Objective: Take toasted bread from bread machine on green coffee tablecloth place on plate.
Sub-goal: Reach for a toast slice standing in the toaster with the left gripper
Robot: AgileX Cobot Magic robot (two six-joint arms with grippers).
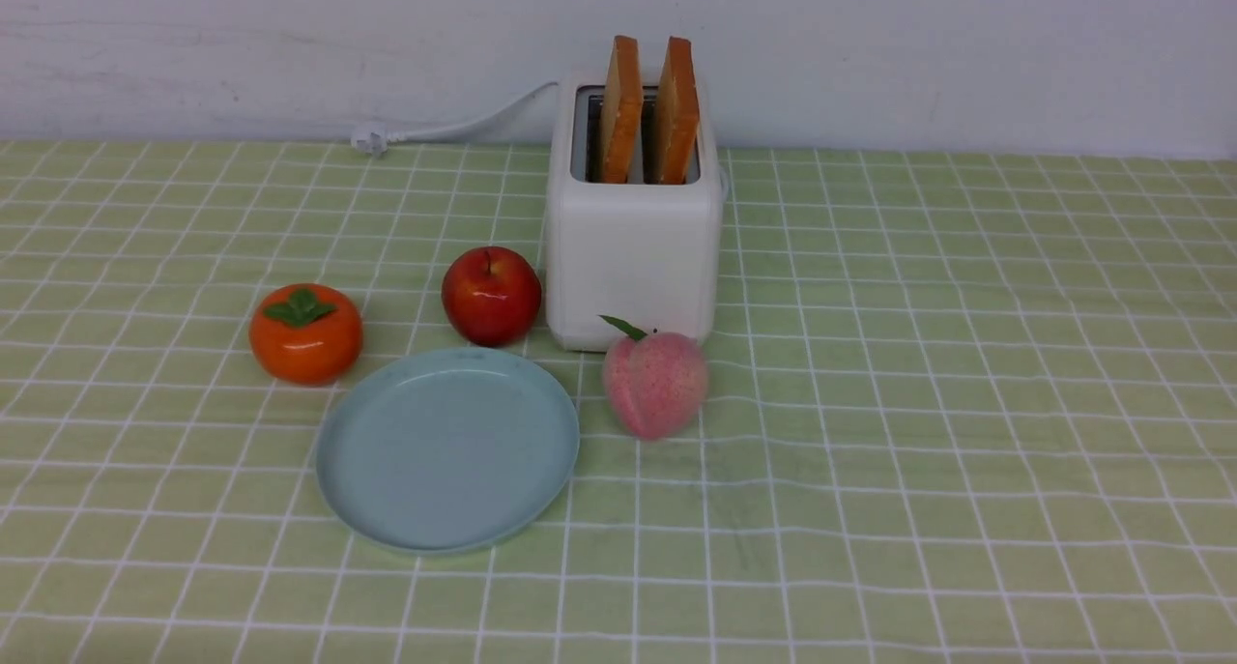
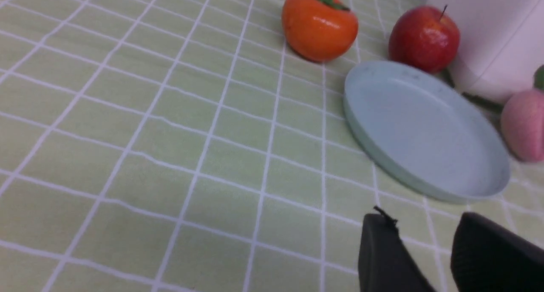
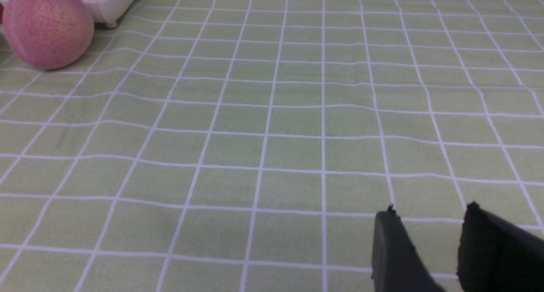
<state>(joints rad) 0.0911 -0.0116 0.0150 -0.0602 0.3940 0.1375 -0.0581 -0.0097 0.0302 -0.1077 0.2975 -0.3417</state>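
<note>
Two slices of toasted bread stand upright in the slots of the white bread machine at the back middle of the green coffee tablecloth. The pale blue plate lies empty in front of it to the left; it also shows in the left wrist view. My left gripper is open and empty over the cloth well short of the plate's rim. My right gripper is open and empty over bare cloth, far from the toaster corner. Neither arm shows in the front view.
An orange persimmon and a red apple sit behind the plate. A pink peach sits right in front of the toaster, beside the plate. The toaster's white cord and plug lie along the back wall.
</note>
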